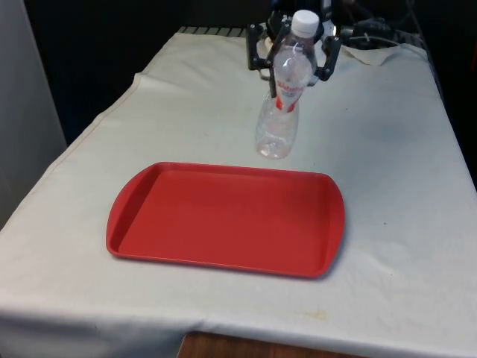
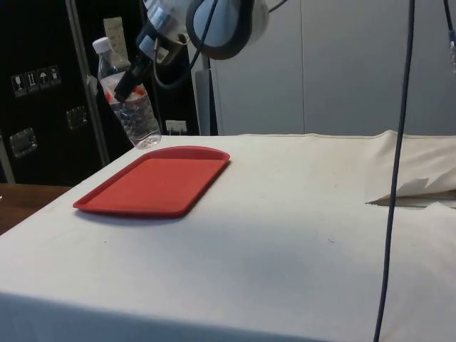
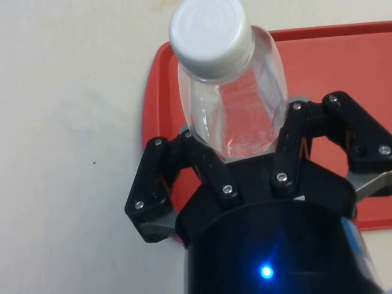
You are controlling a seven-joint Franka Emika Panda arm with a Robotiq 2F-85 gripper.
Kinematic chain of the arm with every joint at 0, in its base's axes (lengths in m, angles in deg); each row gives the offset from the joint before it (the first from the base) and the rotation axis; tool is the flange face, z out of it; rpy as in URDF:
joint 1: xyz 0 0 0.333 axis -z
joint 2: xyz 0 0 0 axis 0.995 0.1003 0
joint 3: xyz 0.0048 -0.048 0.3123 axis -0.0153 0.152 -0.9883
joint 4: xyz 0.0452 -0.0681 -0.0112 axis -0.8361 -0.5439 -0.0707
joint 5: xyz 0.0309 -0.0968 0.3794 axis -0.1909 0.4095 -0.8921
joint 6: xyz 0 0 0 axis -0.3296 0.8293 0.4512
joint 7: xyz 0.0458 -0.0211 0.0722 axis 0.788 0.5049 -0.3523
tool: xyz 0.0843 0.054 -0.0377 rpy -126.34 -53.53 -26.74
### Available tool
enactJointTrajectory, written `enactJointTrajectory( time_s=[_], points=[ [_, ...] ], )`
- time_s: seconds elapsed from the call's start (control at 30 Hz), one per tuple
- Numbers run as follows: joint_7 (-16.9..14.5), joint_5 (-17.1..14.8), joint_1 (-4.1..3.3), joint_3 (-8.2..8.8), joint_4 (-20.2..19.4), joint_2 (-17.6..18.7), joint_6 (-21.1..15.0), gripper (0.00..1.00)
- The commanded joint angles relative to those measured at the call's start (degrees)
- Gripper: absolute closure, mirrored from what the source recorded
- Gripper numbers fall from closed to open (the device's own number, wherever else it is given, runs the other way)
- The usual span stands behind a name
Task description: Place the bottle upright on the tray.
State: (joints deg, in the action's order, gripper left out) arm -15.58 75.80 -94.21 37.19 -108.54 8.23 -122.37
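The gripper [image 1: 293, 60] pinches the clear bottle [image 1: 283, 97] around its middle, at the label, so the base hangs free to be set down; the bottle is carried in the air, slightly tilted, at the far edge of the red tray [image 1: 223, 220] on the desk [image 1: 387, 149]; the bottle looks empty, and the tray carries nothing yet.

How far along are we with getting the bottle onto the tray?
Done: the gripper is shut on the bottle and has it lifted clear of the cloth, roughly upright with a slight tilt, cap up. In hand: the side view puts it near the red tray's far edge. Left: lower it onto the tray, straighten it, release.
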Motion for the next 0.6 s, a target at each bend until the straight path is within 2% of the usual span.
enactJointTrajectory(
  time_s=[0.0,0.23,0.27,0.3,0.57],
  points=[
    [0.46,-0.06,0.74,-1.03,0.46,0.34,-0.46,0.65],
    [1.55,0.00,1.60,-0.46,2.75,2.69,-0.40,0.65],
    [1.20,0.00,0.63,0.92,2.52,2.46,0.00,0.65],
    [1.72,0.00,1.72,-0.40,2.98,2.98,-0.40,0.65],
    [3.27,0.06,2.29,0.74,4.64,5.27,-0.74,0.65]
  ],
)
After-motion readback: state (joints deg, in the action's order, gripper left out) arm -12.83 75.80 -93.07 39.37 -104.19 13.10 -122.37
